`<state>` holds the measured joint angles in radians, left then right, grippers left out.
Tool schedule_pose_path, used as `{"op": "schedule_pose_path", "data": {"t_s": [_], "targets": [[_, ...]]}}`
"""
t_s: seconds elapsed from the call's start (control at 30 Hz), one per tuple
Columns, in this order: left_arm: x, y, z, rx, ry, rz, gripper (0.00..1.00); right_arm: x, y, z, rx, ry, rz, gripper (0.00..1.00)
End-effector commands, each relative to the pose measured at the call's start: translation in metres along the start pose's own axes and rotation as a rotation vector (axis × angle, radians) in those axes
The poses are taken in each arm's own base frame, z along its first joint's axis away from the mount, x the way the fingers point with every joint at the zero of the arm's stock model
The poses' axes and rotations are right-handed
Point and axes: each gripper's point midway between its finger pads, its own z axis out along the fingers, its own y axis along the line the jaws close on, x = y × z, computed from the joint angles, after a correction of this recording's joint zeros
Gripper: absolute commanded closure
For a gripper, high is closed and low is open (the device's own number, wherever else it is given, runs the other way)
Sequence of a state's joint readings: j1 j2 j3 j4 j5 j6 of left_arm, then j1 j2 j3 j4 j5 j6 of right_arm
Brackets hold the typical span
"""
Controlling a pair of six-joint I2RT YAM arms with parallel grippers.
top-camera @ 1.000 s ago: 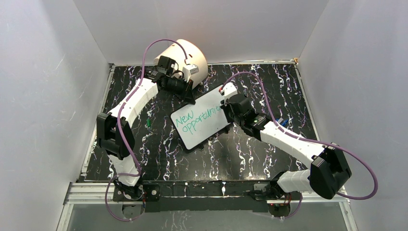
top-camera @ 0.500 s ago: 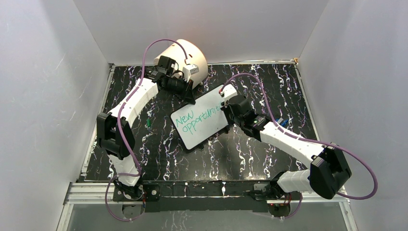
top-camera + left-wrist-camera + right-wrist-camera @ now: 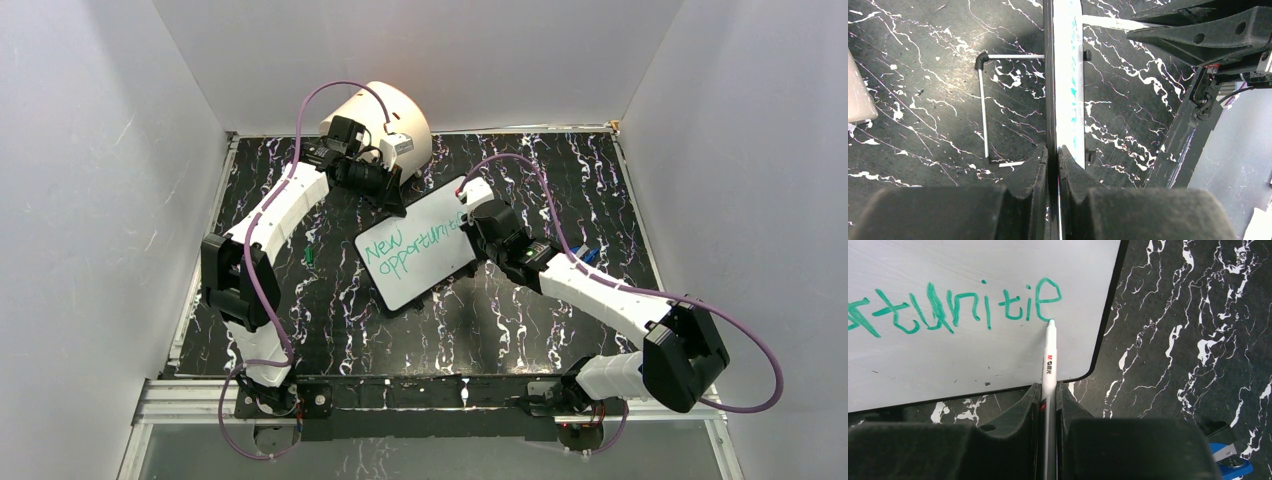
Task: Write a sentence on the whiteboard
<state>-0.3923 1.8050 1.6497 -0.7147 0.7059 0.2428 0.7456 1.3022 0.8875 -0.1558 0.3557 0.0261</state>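
Observation:
The whiteboard [image 3: 420,262] stands tilted in mid-table on a wire prop. My left gripper [image 3: 396,203] is shut on its far upper edge. In the left wrist view the whiteboard [image 3: 1068,75] shows edge on, pinched between the jaws of the left gripper [image 3: 1052,155]. The sentence [image 3: 408,248] is green lettering, "New opportunitie". My right gripper [image 3: 1048,390] is shut on a white marker [image 3: 1049,360], whose green tip touches the board just below the last "e" of the sentence [image 3: 968,307]. From above, the right gripper [image 3: 468,222] sits at the board's right end.
A big cream cylinder [image 3: 388,112] lies behind the left wrist at the back wall. A small green piece [image 3: 311,256] rests left of the board. A blue object [image 3: 1230,460] lies right of the right arm. The board's wire stand [image 3: 982,110] rests on the black marbled table [image 3: 520,320].
The right gripper has crept slightly down the board with the marker. The left arm and the board have stayed still.

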Motion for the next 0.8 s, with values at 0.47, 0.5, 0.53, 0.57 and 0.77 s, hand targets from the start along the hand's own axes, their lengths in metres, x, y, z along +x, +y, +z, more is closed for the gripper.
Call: {"op": "schedule_pose_path", "data": {"t_s": [0.47, 0.5, 0.53, 0.57, 0.77], "targets": [[0.043, -0.009, 0.018, 0.026, 0.166, -0.061, 1.0, -0.037, -0.02, -0.015, 0.076, -0.166, 0.071, 1.0], [0.043, -0.009, 0.017, 0.025, 0.165, -0.059, 1.0, -0.038, -0.02, -0.015, 0.076, -0.17, 0.075, 1.0], [0.043, -0.009, 0.017, 0.025, 0.166, -0.06, 1.0, -0.039, -0.02, -0.015, 0.077, -0.175, 0.077, 1.0], [0.043, -0.009, 0.017, 0.026, 0.166, -0.06, 1.0, -0.039, -0.021, -0.015, 0.076, -0.178, 0.079, 1.0], [0.043, -0.009, 0.018, 0.027, 0.168, -0.061, 1.0, -0.041, -0.022, -0.009, 0.081, -0.177, 0.081, 1.0]]}}
